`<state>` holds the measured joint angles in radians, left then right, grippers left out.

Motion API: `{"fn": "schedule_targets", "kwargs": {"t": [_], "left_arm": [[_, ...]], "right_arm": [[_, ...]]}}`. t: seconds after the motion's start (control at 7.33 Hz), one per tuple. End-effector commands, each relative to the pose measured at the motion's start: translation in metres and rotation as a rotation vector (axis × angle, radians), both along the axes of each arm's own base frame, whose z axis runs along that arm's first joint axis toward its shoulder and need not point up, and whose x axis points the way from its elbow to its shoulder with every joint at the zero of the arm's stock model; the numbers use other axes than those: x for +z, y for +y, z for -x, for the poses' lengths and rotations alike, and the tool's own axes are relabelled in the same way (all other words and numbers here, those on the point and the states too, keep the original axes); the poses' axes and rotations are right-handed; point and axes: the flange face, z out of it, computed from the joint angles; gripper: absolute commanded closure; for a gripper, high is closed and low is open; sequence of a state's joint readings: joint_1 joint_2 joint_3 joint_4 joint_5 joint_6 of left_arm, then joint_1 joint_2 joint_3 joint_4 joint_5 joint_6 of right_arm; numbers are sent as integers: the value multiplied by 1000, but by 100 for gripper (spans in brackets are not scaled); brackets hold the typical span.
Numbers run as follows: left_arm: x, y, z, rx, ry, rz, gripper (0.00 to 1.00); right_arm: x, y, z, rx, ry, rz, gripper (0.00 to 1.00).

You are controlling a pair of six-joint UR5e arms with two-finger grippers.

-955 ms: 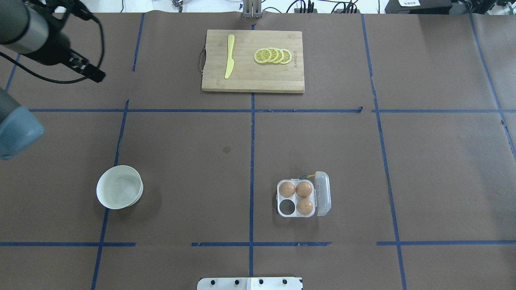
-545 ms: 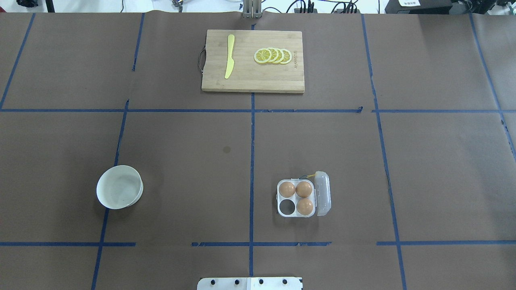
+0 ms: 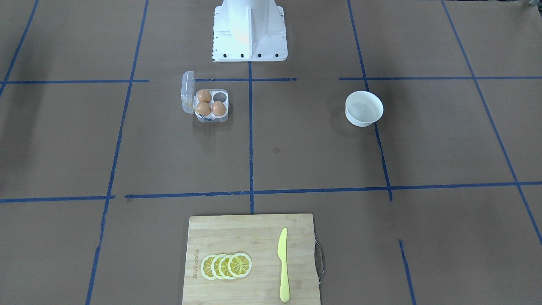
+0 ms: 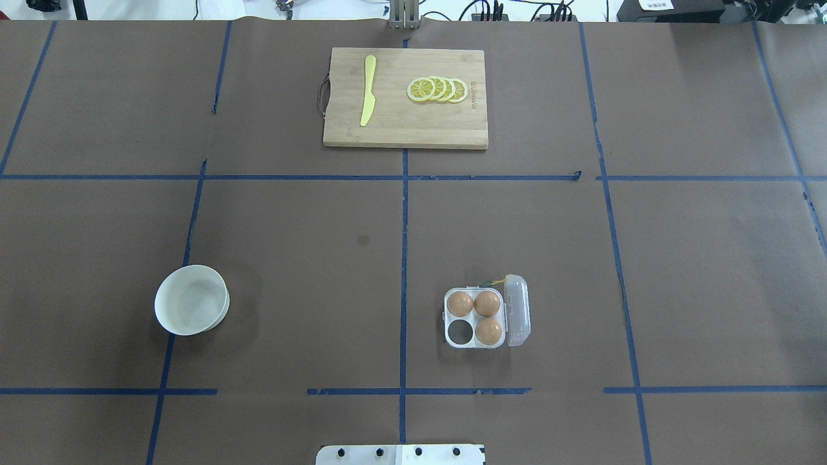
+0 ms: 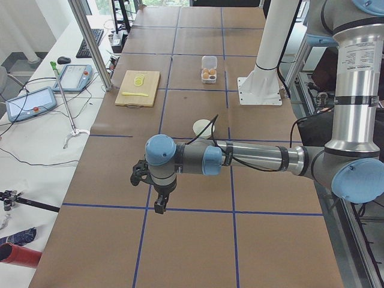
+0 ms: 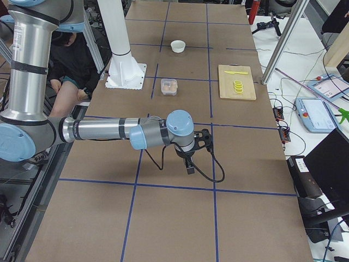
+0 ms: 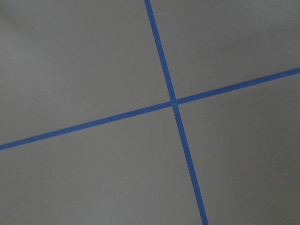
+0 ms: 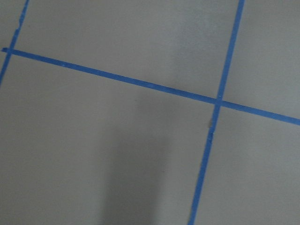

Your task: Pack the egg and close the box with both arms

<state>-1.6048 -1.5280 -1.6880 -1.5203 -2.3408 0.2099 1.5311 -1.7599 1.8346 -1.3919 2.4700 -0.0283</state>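
Observation:
The clear egg box (image 4: 460, 332) sits on the table right of centre, its lid (image 4: 518, 310) swung open to the right. Three tan-brown eggs (image 4: 487, 303) fill three cells; the near-left cell is empty. It also shows in the front-facing view (image 3: 219, 97). I see no egg outside the box. My left gripper (image 5: 159, 207) and right gripper (image 6: 189, 169) hang well above bare paper far off at the table's two ends, seen only in the side views. I cannot tell whether they are open or shut. Both wrist views show only brown paper and blue tape.
A white bowl (image 4: 192, 300) stands at the left and looks empty. A wooden cutting board (image 4: 405, 132) at the far edge carries a yellow knife (image 4: 368, 90) and lemon slices (image 4: 437, 89). The white pedestal (image 3: 249, 29) stands in front of the box.
The left arm, at the overhead view's upper left one second ago, has moved out of that view. The box, eggs and bowl have not moved.

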Motion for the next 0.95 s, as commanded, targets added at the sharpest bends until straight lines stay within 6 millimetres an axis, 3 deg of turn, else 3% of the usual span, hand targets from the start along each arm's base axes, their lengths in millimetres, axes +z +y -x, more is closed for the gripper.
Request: {"fn": "schedule_targets", "kwargs": {"t": [0.0, 0.14, 0.27, 0.41, 0.55, 0.82], "left_arm": [[5, 6, 1, -3, 18, 37, 0], [3, 4, 1, -2, 20, 29, 0], [1, 2, 1, -3, 19, 20, 0], [-5, -2, 0, 0, 20, 9, 0], [-11, -4, 0, -1, 20, -3, 0], [-17, -5, 0, -2, 20, -15, 0]], "right_arm": [[-30, -1, 38, -63, -178, 28, 0], [-39, -3, 58, -43, -109, -2, 0], [-61, -2, 100, 5, -67, 40, 0], [-85, 5, 155, 49, 0, 73, 13], [-104, 17, 193, 33, -10, 113, 56], [-136, 37, 259, 27, -59, 223, 78]]}}
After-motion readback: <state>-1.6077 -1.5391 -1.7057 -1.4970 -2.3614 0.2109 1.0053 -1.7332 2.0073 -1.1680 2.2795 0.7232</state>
